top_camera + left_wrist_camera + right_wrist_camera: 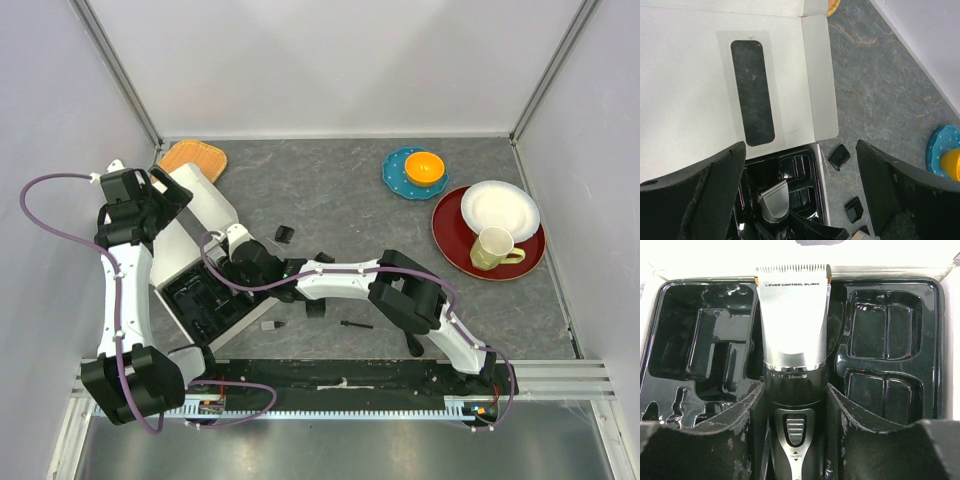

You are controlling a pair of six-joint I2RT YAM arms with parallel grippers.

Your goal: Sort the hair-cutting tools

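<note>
Top external: fixed high, above and behind the arm bases, tilted down and forward. Far off; takes in the whole worktop (330, 200), with walls on three sides.

Left wrist: hangs above the open white box (690, 100), looking steeply down past its own fingers (700, 200) at the lower corners. Middle range: lid, one end of the black tray (802, 172), bare worktop to the right.

Right wrist: very near and low, looking along the clipper (792, 325) into the tray; own fingers fill the bottom edge.

Shared: tray in all three; clipper in both wrist views; comb guard (839, 156) and blue dish (942, 150) in top and left wrist views.
</note>
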